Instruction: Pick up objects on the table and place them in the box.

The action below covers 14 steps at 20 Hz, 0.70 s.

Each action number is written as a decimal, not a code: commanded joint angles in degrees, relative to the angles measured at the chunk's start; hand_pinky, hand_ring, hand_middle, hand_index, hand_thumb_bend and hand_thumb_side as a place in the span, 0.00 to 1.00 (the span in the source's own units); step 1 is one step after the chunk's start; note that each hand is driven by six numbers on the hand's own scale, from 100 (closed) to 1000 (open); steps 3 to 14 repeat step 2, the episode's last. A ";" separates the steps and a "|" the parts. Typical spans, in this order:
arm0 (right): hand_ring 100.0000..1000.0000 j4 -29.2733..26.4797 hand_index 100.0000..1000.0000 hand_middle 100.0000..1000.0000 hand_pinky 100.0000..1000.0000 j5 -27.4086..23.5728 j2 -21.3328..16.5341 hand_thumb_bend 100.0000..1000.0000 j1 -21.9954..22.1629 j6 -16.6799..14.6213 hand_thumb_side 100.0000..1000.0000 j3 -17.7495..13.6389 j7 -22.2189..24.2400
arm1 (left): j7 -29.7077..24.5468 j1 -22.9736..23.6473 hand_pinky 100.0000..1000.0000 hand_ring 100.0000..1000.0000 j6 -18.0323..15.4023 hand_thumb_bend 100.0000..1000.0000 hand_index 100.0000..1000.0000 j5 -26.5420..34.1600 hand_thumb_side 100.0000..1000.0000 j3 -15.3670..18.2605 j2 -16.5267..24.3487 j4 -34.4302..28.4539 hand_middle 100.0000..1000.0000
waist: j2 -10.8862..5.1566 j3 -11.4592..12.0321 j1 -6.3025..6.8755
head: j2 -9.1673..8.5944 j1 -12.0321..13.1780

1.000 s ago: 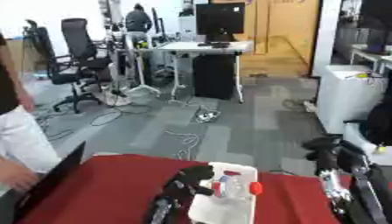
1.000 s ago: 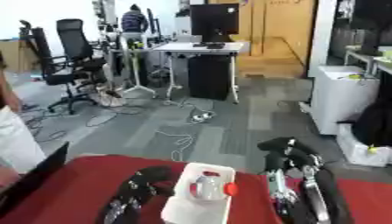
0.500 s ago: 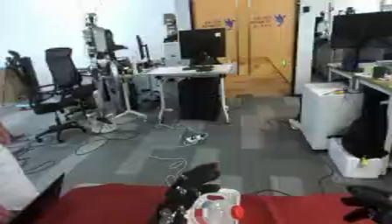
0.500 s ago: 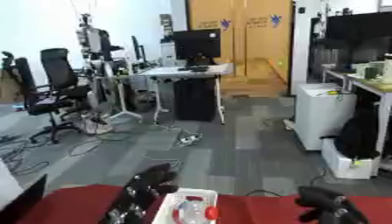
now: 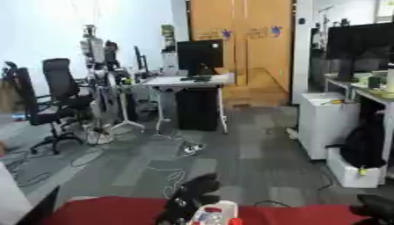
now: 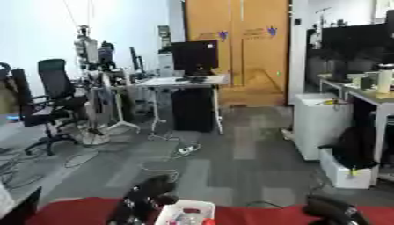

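Both views come from the 2 eyes of 1 head camera, set side by side and facing nearly level across an office rather than down at the work. The red table [image 5: 115, 213] shows only as a strip along the bottom edge, close under the lens. Both share the desk [image 6: 184, 81] with its monitor [image 6: 194, 56], the wooden doors [image 5: 238, 39] far back, the grey floor and the office chair [image 5: 54, 101] at left. Nearest things sit further left in the right eye view than in the left eye view
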 commanded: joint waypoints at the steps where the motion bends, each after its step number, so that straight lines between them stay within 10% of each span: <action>1: 0.58 -1.17 0.72 0.66 0.42 0.42 0.61 0.00 -0.53 0.12 0.99 -0.23 0.03 | 0.02 -0.69 0.70 0.81 -0.20 0.43 0.84 -0.44 0.73 0.29 0.15 -1.25 0.80 | -1.10 0.07 -0.23 | -1.21 -0.93; 14: 0.58 -1.16 0.72 0.66 0.42 0.50 0.60 0.00 -0.56 0.14 0.98 -0.25 0.05 | 0.01 -0.67 0.70 0.81 -0.20 0.43 0.83 -0.43 0.72 0.31 0.17 -1.25 0.79 | -1.13 0.10 -0.26 | -1.33 -1.01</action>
